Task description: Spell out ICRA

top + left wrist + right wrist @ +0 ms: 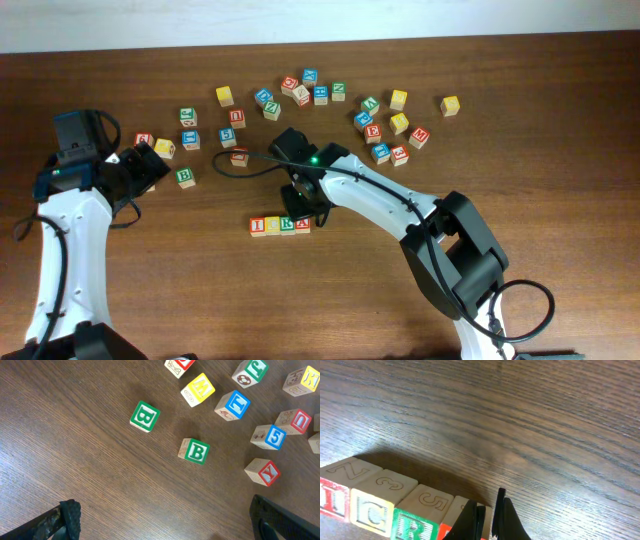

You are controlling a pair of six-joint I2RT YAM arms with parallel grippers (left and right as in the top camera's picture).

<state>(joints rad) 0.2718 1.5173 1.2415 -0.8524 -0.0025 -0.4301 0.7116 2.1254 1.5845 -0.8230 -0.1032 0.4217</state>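
Left gripper: jaws wide apart and empty. Two green B blocks lie ahead of its fingertips, not wanted for the word.
I block: left end of the row, farthest from the right fingertips.
C block: touching the I block.
R block: touching the C block, just left of the right fingertips.
A block: right end of the row, directly beneath the right fingertips; mostly hidden in the wrist view.
Right gripper: fingers pressed together, holding nothing; cannot tell whether they touch the A block.
Status: the word reads complete, by my judgement.
Risk: the closed tips sit very close to the A block. Any sideways drift on retreat could drag it askew or shove the whole row.
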